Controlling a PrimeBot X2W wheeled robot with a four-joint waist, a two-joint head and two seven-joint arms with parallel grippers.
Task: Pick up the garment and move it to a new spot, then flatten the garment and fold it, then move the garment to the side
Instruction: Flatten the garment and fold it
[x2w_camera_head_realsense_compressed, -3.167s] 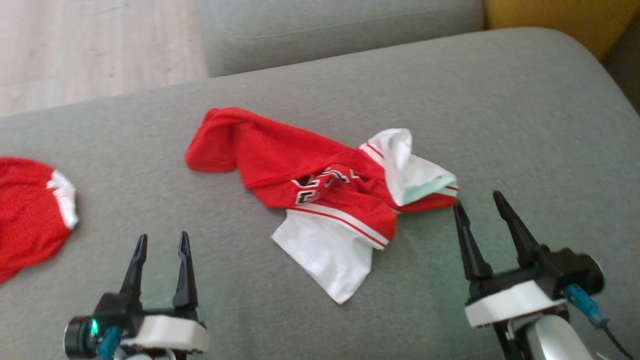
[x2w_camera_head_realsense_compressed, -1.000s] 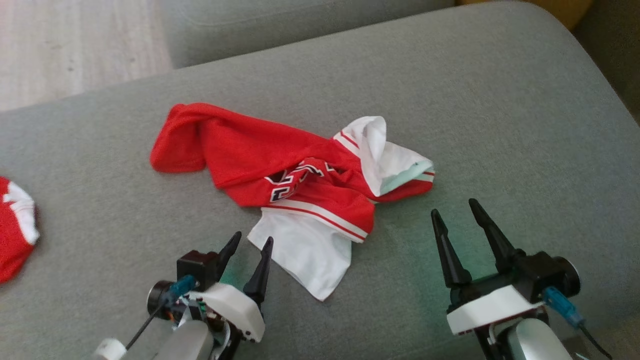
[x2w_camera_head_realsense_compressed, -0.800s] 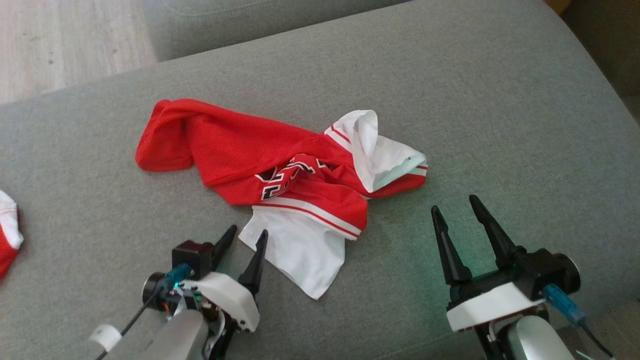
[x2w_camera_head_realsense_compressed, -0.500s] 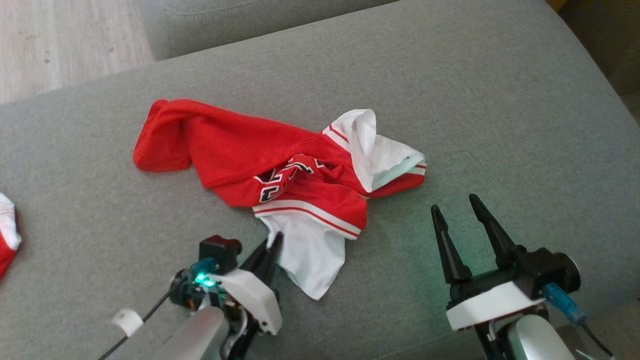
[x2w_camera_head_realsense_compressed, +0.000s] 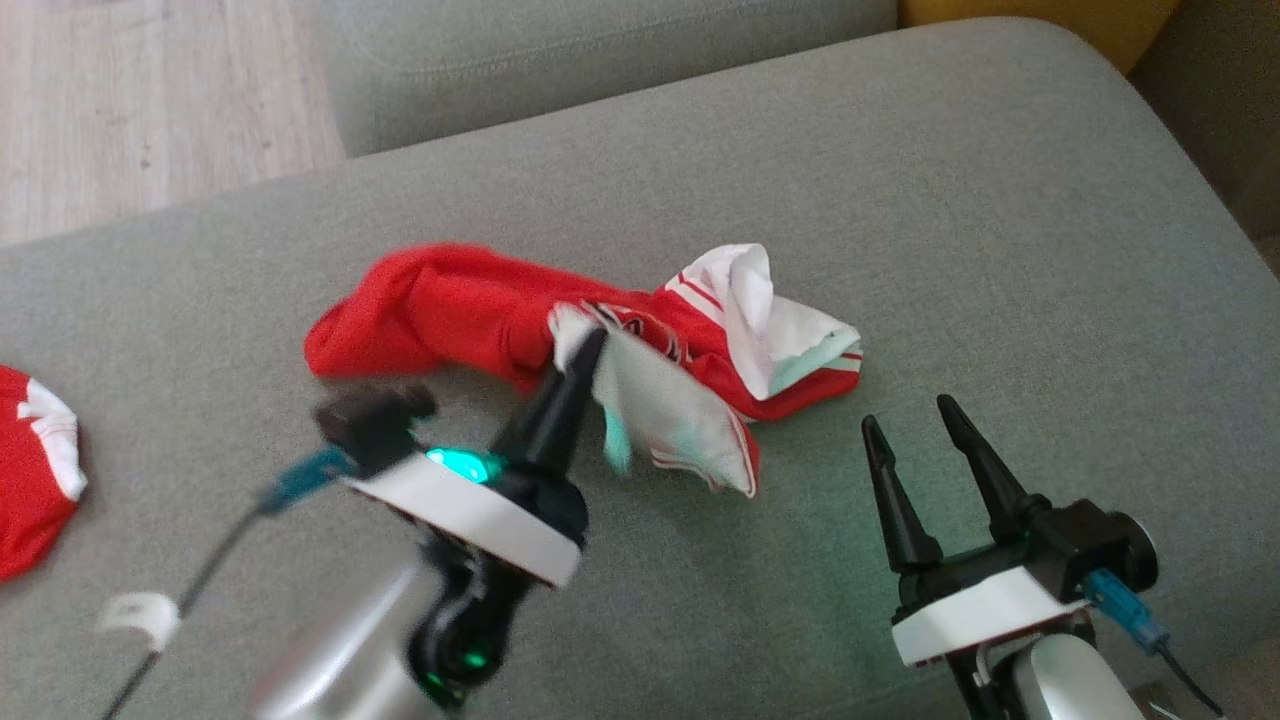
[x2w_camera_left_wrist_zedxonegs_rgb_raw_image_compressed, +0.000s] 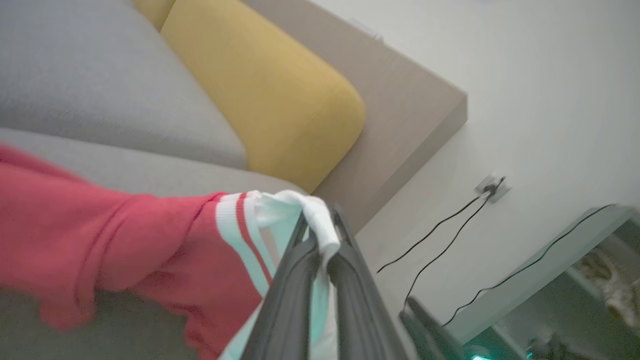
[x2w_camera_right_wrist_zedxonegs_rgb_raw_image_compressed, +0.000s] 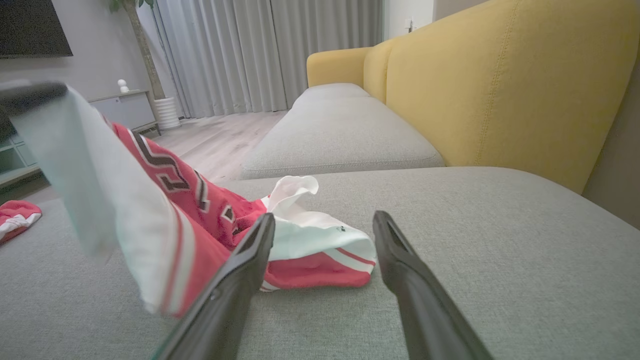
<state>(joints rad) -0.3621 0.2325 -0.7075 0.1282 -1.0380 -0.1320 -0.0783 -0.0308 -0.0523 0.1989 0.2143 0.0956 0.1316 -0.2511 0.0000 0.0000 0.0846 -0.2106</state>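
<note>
The left claw (x2w_camera_head_realsense_compressed: 588, 350), clamped shut on a white corner of the red-and-white garment (x2w_camera_head_realsense_compressed: 440, 310), lifts that corner off the grey sofa cushion (x2w_camera_head_realsense_compressed: 950, 220). A second ago it stood open beside cloth lying flat. The red body still rests mid-cushion, so the pick-up looks only begun. The right claw (x2w_camera_head_realsense_compressed: 908, 415) waits as before, fingers apart, near the garment's edge.
</note>
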